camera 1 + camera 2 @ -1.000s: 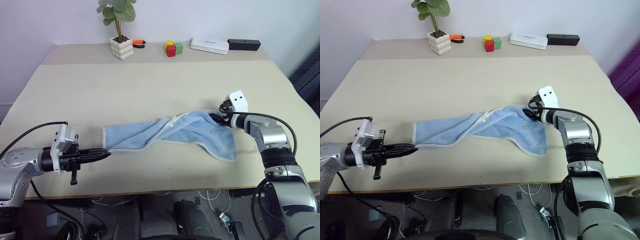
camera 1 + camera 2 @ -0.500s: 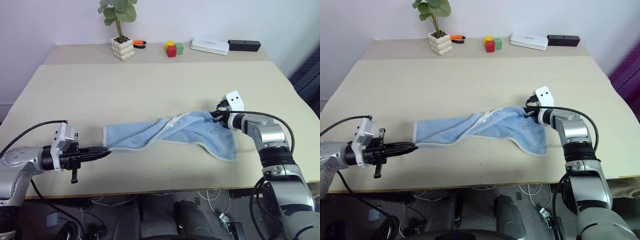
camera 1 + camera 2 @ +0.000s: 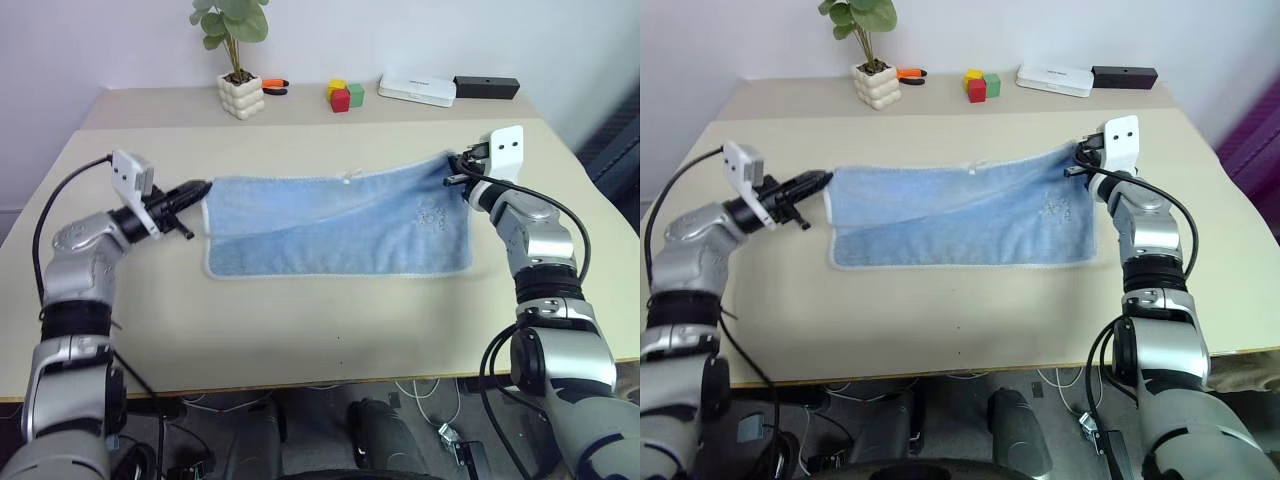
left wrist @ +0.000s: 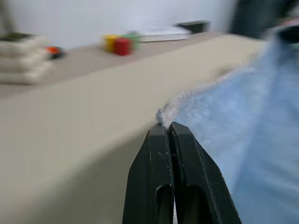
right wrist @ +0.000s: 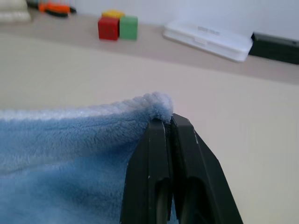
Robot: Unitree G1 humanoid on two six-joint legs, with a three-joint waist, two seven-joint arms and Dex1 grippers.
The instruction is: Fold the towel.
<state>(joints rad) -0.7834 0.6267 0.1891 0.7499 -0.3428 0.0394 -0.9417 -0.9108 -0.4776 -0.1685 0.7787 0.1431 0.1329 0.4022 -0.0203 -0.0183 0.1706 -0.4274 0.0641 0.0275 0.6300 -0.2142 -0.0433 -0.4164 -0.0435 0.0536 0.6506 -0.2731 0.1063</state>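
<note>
Towel [image 3: 340,225] first: I have the light blue cloth stretched out wide across the middle of the table [image 3: 300,320], with its top edge pulled taut between my two grippers and the rest draping down toward the near edge. A diagonal crease runs across it, the lower left part lying as a second layer, and the whitish hem traces the bottom and sides. A small white tag sits at the top edge near the middle.

My left gripper [image 3: 200,187] is clenched on the towel's upper left corner; in the left wrist view the two black fingers [image 4: 159,158] press flat together with the hem bunched at their tips. My right gripper [image 3: 452,172] is clamped on the upper right corner, and the right wrist view shows its fingers [image 5: 161,154] pinched tight on a fluffy fold of the hem. Both corners look raised off the tabletop.

Along the table's far edge I see a potted plant [image 3: 240,70] in a white bumpy pot toward the far left corner, an orange-handled tool [image 3: 272,87] just beside it, then a yellow, red and green cluster of blocks [image 3: 342,96] near the middle, a flat white box [image 3: 417,90], and a black bar-shaped object [image 3: 487,87] toward the far right corner.
</note>
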